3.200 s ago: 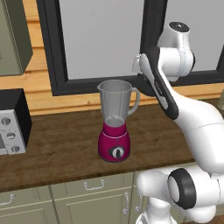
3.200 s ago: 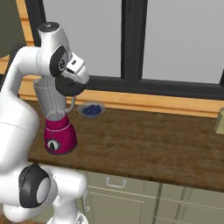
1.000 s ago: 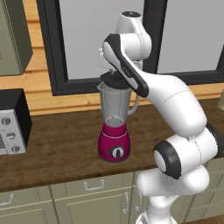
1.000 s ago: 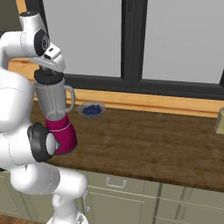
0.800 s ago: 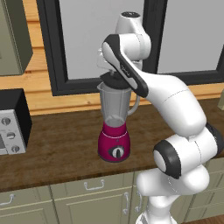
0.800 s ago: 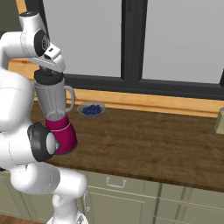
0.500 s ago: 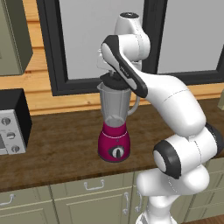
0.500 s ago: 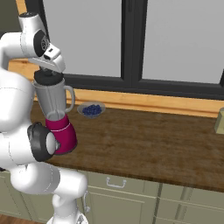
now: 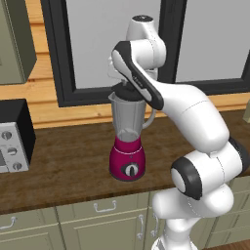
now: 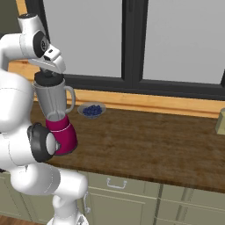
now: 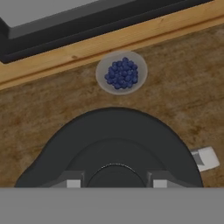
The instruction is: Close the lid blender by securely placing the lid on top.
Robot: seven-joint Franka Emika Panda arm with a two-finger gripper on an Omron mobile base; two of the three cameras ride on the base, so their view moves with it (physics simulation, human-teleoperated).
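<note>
**Fingers clamped on the lid at the jar's mouth**

Fingers [image 11: 73,183] pinch the raised centre knob of the lid [image 11: 113,144], one on each side of it. That flat, round black disc is held just above the mouth of the blender [image 9: 128,141], not yet seated on the rim of its clear grey jar. The gripper [image 10: 49,74] comes straight down onto it; the white arm rises from the base, arches high in front of the window [image 10: 132,39] and bends over the jar top.

Below the jar, the waisted magenta base carries a round black dial facing the near edge of the brown wooden counter [image 10: 154,145]. A shallow grey bowl [image 11: 121,73] of blueberries lies just right of the blender, toward the far wall's pale wooden sill. A black-and-grey microwave [image 9: 12,136] stands well to the left.

Over the last second arm and lid have moved slightly down.
</note>
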